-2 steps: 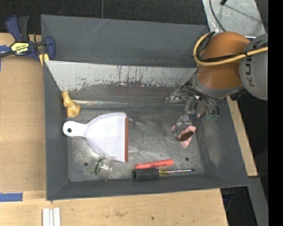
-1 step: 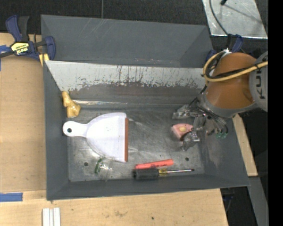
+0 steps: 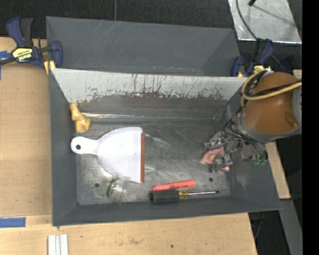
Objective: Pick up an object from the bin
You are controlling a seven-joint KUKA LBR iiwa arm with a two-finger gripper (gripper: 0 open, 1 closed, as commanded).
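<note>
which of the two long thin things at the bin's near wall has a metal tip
The black-handled screwdriver, its bare shaft pointing right; the stick just above it is red all over.

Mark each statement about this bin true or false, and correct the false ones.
1. The white dustpan lies on the bin floor with its handle pointing to the view's left. True.
2. The screwdriver has a red handle. False: its handle is black; the red stick just behind it is a separate thing.
3. The gripper is at the right end of the bin, beside a small pink thing. True.
4. The yellow thing rests on top of the dustpan. False: it lies apart from it, in the back left corner of the floor.
</note>
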